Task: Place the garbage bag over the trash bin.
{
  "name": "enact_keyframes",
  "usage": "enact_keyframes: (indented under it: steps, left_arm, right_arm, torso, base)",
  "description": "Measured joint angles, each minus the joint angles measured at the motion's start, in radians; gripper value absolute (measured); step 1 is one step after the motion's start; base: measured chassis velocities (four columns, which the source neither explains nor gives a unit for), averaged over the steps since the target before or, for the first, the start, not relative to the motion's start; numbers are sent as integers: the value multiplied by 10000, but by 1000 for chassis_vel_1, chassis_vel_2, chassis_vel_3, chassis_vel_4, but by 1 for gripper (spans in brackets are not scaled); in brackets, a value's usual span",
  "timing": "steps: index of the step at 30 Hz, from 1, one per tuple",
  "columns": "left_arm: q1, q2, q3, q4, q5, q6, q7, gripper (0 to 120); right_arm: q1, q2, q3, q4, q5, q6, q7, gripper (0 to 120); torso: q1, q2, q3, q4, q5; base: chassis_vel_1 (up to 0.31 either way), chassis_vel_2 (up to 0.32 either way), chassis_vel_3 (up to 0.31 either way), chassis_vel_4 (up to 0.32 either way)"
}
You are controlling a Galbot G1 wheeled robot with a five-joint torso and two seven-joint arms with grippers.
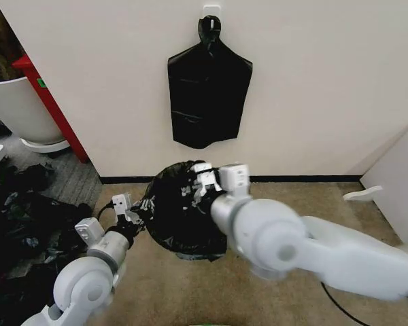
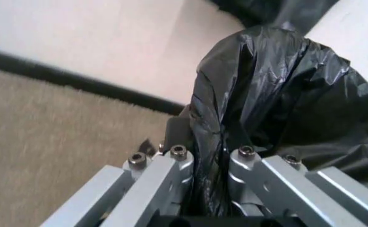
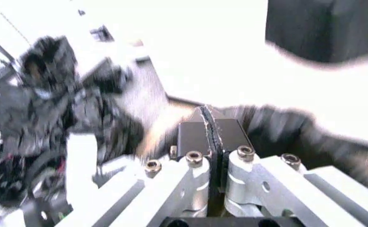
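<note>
The left gripper [image 1: 131, 216] pinches the garbage bag [image 1: 180, 210] and the right gripper is shut on nothing; a flat bag bundle [image 1: 209, 92] hangs on the far wall

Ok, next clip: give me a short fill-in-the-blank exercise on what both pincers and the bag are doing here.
1. The left pincer is shut on the ____.
2. The right pincer is shut on ____.
3. A flat black bag bundle hangs on the wall ____ the bag being held.
4. The floor under the bag is ____.

Missing words: garbage bag; nothing; above; carpet
</note>
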Motion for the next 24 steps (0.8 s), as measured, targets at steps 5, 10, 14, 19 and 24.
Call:
enact_keyframes:
  steps: [5,10,14,19,24]
  left_arm:
    - [22,-151,20,419,-466,64,292,4]
    - [45,-275,95,960,-541,52,864,4]
    - [-100,-391,192,1502,-5,-13,876,4]
    - [-256,-566,423,1818,277,-108,874,4]
    - [-331,-607,605,1886,368,-208,929,4]
  right_arm:
    - [-383,-1024,451,199,-1548,389,-1328,8]
    - [-1520,-1551,1097,235,-3593,950,-1621,26]
    - [-3414,-1822,2200,214,-5222,1306,-2035,43]
    - [-5413,-1903,3725,-83,-7019,1779,-3010,59]
    - [-7494,-1743,5520,-699,-8109,2319,-4149,72]
  torso:
    - [0,0,-1,-3,0]
    - [0,0,0,2,0]
    - [0,0,0,0,3]
    - [0,0,0,1,-1]
    - [0,0,0,-1,3]
  base:
    - [0,0,0,0]
    - [0,0,0,0]
    - [0,0,0,0]
    - [0,0,0,0]
    - [0,0,0,0]
